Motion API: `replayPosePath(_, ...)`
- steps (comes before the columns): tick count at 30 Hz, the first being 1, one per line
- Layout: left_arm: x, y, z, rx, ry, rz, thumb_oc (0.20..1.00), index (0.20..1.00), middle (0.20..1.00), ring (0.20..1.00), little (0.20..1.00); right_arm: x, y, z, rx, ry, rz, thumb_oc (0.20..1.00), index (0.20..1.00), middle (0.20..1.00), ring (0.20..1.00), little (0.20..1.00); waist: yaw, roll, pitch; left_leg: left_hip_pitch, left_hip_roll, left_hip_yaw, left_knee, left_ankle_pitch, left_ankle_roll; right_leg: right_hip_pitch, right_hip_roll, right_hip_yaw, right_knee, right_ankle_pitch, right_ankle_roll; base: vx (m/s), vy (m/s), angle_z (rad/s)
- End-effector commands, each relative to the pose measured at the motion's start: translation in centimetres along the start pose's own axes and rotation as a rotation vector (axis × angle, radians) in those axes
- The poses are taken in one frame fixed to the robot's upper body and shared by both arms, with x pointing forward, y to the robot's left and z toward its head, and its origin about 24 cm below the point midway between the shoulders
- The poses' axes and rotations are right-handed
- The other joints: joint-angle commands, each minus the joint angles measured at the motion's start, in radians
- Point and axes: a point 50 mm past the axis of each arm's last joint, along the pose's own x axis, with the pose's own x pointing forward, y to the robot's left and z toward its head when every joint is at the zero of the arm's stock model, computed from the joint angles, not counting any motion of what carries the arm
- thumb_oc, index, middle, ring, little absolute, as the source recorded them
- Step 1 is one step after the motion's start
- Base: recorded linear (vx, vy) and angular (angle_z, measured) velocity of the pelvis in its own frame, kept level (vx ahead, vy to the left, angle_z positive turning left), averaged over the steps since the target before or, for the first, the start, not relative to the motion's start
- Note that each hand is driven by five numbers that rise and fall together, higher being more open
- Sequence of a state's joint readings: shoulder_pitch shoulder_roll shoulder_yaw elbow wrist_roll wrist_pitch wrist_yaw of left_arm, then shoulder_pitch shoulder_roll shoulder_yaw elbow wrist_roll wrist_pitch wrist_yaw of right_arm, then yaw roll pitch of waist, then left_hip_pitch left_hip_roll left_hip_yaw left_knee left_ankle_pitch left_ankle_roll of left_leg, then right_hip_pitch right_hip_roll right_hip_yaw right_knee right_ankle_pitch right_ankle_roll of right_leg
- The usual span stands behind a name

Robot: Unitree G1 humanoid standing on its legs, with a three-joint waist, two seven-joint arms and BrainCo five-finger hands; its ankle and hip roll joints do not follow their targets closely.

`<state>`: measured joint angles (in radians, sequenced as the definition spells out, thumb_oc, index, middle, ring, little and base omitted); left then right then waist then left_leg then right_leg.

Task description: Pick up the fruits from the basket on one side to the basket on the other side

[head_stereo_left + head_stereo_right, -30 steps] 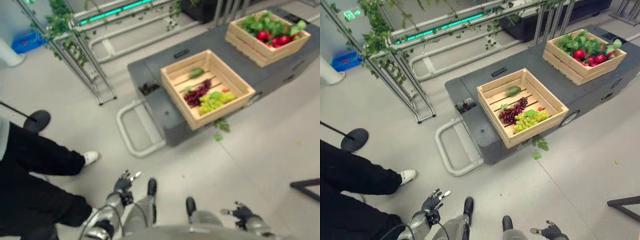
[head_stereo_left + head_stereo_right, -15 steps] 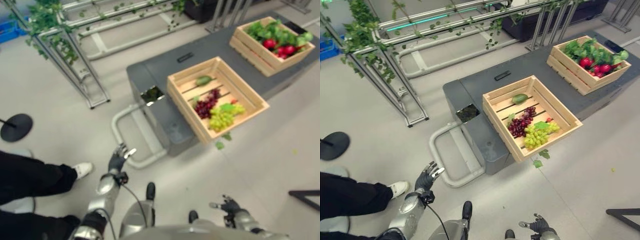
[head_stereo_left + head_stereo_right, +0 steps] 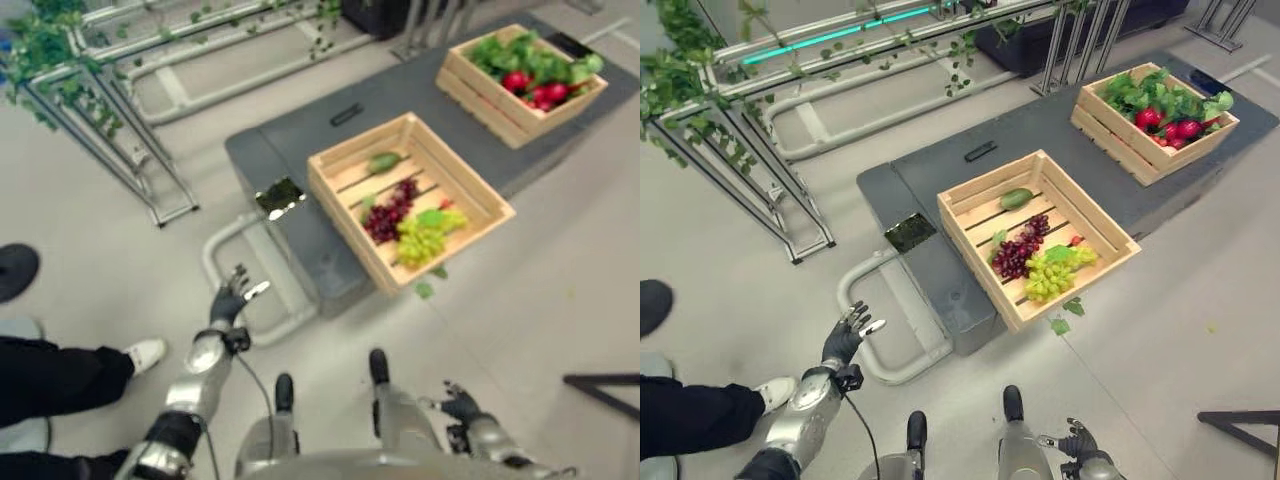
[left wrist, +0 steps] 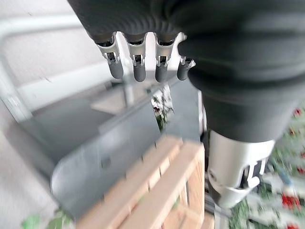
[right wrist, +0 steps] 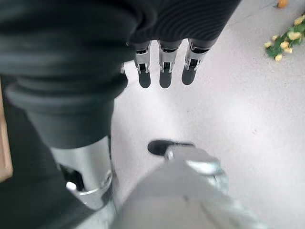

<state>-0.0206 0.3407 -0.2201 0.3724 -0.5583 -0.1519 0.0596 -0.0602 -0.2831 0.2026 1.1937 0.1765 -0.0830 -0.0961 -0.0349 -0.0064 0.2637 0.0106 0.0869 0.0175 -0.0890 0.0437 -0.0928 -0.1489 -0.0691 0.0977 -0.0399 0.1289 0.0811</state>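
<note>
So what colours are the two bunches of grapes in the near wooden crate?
One bunch of grapes is dark purple, the other bunch light green; clearest in the right eye view.

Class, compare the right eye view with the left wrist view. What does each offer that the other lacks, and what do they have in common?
Extra in the right eye view: the green grapes and purple grapes inside the near crate, a person's white shoe on the floor, and the right hand, low and open.
Extra in the left wrist view: a close look along the left hand's straight, dark-tipped fingers, which hold nothing.
Shared: the left hand, the near crate and the grey platform under it.
</note>
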Motion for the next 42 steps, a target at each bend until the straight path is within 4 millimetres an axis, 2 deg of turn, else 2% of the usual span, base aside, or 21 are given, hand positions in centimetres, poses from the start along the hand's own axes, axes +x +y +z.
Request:
replayPosePath(1, 1.6, -1.8, 4.7, 0.082, -0.189, -0.097, 1.0, 1.0, 1.0, 1.0, 1.0, -0.1, -1.5, -0.7, -0.014, 0.027, -0.031, 1.0, 1.0, 1.0, 1.0, 1.0, -0.002, -0.021, -0.032, -0.086, -0.083, -0.026, 0.067, -0.066, 0.039, 0.049, -0.043, -0.03, -0.01, -0.112, 0.087, 0.05, -0.054, -0.26)
replayPosePath(6, 1.3, -1.8, 8.4, 0.217, -0.325, -0.118, 1.0, 1.0, 1.0, 1.0, 1.0, -0.1, -2.2, -0.8, -0.008, 0.029, -0.043, 1.0, 1.0, 1.0, 1.0, 1.0, -0.016, 0.012, -0.037, -0.089, -0.072, -0.021, 0.049, -0.057, 0.025, 0.064, -0.038, -0.02, -0.034, -0.123, 0.078, 0.03, -0.045, -0.16)
replayPosePath(11, 2.1, -2.2, 13.0, 0.344, -0.465, -0.132, 1.0, 1.0, 1.0, 1.0, 1.0, 0.0, -2.9, -0.2, -0.01, 0.014, -0.048, 1.0, 1.0, 1.0, 1.0, 1.0, -0.031, 0.041, -0.032, -0.093, -0.07, -0.007, 0.04, -0.051, 0.02, 0.058, -0.038, -0.002, -0.04, -0.127, 0.077, 0.0, 0.0, 0.0)
replayPosePath(12, 2.8, -2.8, 14.7, 0.397, -0.508, -0.134, 1.0, 1.0, 1.0, 1.0, 1.0, 0.0, -3.0, 0.0, -0.016, 0.013, -0.047, 1.0, 1.0, 1.0, 1.0, 1.0, -0.039, 0.051, -0.029, -0.09, -0.071, -0.001, 0.036, -0.05, 0.02, 0.06, -0.039, 0.005, -0.042, -0.128, 0.078, 0.0, 0.0, 0.0)
replayPosePath(14, 2.8, -2.8, 14.7, 0.397, -0.509, -0.134, 1.0, 1.0, 1.0, 1.0, 1.0, 0.0, -3.0, 0.0, -0.016, 0.013, -0.047, 1.0, 1.0, 1.0, 1.0, 1.0, -0.038, 0.051, -0.028, -0.088, -0.071, -0.001, 0.035, -0.05, 0.02, 0.061, -0.039, 0.005, -0.042, -0.128, 0.078, 0.0, 0.009, -0.01)
replayPosePath(15, 3.4, -3.4, 16.3, 0.437, -0.545, -0.133, 1.0, 1.0, 1.0, 1.0, 1.0, 0.1, -3.3, 0.3, -0.024, 0.007, -0.05, 1.0, 1.0, 1.0, 1.0, 1.0, -0.048, 0.064, -0.024, -0.088, -0.074, 0.002, 0.034, -0.049, 0.02, 0.059, -0.04, 0.012, -0.043, -0.127, 0.079, -0.01, 0.017, -0.11)
replayPosePath(22, 5.4, -5.2, 21.0, 0.652, -0.625, -0.129, 1.0, 1.0, 1.0, 1.0, 1.0, 0.2, -4.3, 1.3, -0.038, -0.012, -0.059, 1.0, 1.0, 1.0, 1.0, 1.0, -0.081, 0.108, -0.005, -0.088, -0.086, 0.023, 0.033, -0.048, 0.021, 0.047, -0.052, 0.04, -0.046, -0.118, 0.09, -0.02, 0.02, -0.09)
replayPosePath(26, 6.2, -6.7, 22.7, 0.73, -0.66, -0.13, 1.0, 1.0, 1.0, 1.0, 1.0, 0.3, -4.8, 1.9, -0.033, -0.029, -0.074, 1.0, 1.0, 1.0, 1.0, 1.0, -0.102, 0.133, 0.011, -0.096, -0.092, 0.041, 0.036, -0.049, 0.024, 0.027, -0.056, 0.062, -0.045, -0.108, 0.096, -0.04, 0.043, -0.16)
replayPosePath(29, 6.5, -7.3, 23.3, 0.78, -0.671, -0.126, 1.0, 1.0, 1.0, 1.0, 1.0, 0.3, -5.0, 2.0, -0.024, -0.035, -0.082, 1.0, 1.0, 1.0, 1.0, 1.0, -0.112, 0.141, 0.018, -0.099, -0.094, 0.051, 0.042, -0.051, 0.026, 0.018, -0.055, 0.077, -0.043, -0.104, 0.097, -0.01, 0.024, -0.16)
replayPosePath(30, 6.9, -8.4, 24.1, 0.828, -0.687, -0.134, 1.0, 1.0, 1.0, 1.0, 1.0, 0.3, -5.3, 2.3, -0.019, -0.045, -0.093, 1.0, 1.0, 1.0, 1.0, 1.0, -0.129, 0.152, 0.029, -0.105, -0.098, 0.061, 0.048, -0.052, 0.028, 0.007, -0.056, 0.091, -0.042, -0.099, 0.1, -0.03, 0.039, -0.17)
replayPosePath(33, 7.8, -10.1, 24.8, 0.899, -0.685, -0.139, 1.0, 1.0, 1.0, 1.0, 1.0, 0.3, -5.7, 2.9, -0.009, -0.062, -0.11, 1.0, 1.0, 1.0, 1.0, 1.0, -0.154, 0.167, 0.042, -0.112, -0.1, 0.074, 0.053, -0.053, 0.029, -0.009, -0.056, 0.109, -0.041, -0.09, 0.104, -0.03, 0.045, -0.25)
replayPosePath(35, 8.2, -10.5, 24.9, 0.921, -0.675, -0.136, 1.0, 1.0, 1.0, 1.0, 1.0, 0.3, -5.9, 3.0, -0.006, -0.064, -0.117, 1.0, 1.0, 1.0, 1.0, 1.0, -0.158, 0.171, 0.046, -0.114, -0.102, 0.079, 0.054, -0.053, 0.03, -0.013, -0.056, 0.115, -0.04, -0.088, 0.106, -0.01, 0.031, -0.29)
replayPosePath(36, 8.7, -11.5, 25.0, 0.959, -0.663, -0.136, 1.0, 1.0, 1.0, 1.0, 1.0, 0.4, -6.1, 3.3, 0.003, -0.074, -0.128, 1.0, 1.0, 1.0, 1.0, 1.0, -0.175, 0.181, 0.054, -0.117, -0.104, 0.09, 0.059, -0.057, 0.032, -0.025, -0.055, 0.13, -0.039, -0.083, 0.109, -0.02, 0.042, -0.23)
replayPosePath(38, 9.3, -12.1, 25.0, 0.976, -0.646, -0.129, 1.0, 1.0, 1.0, 1.0, 1.0, 0.4, -6.2, 3.6, 0.005, -0.085, -0.135, 1.0, 1.0, 1.0, 1.0, 1.0, -0.189, 0.19, 0.063, -0.124, -0.108, 0.101, 0.065, -0.059, 0.034, -0.039, -0.053, 0.147, -0.037, -0.077, 0.111, -0.02, 0.05, -0.28)
replayPosePath(41, 10.4, -11.9, 24.1, 0.993, -0.561, -0.106, 1.0, 1.0, 1.0, 1.0, 1.0, 0.4, -6.3, 3.9, 0.01, -0.094, -0.141, 1.0, 1.0, 1.0, 1.0, 1.0, -0.22, 0.198, 0.076, -0.128, -0.109, 0.127, 0.071, -0.064, 0.038, -0.059, -0.051, 0.176, -0.037, -0.067, 0.116, 0.0, 0.053, -0.36)
replayPosePath(42, 10.4, -11.9, 24.2, 0.993, -0.563, -0.106, 1.0, 1.0, 1.0, 1.0, 1.0, 0.4, -6.3, 3.9, 0.011, -0.095, -0.142, 1.0, 1.0, 1.0, 1.0, 1.0, -0.218, 0.198, 0.076, -0.127, -0.109, 0.129, 0.072, -0.064, 0.038, -0.059, -0.05, 0.178, -0.037, -0.067, 0.116, 0.0, 0.051, -0.31)
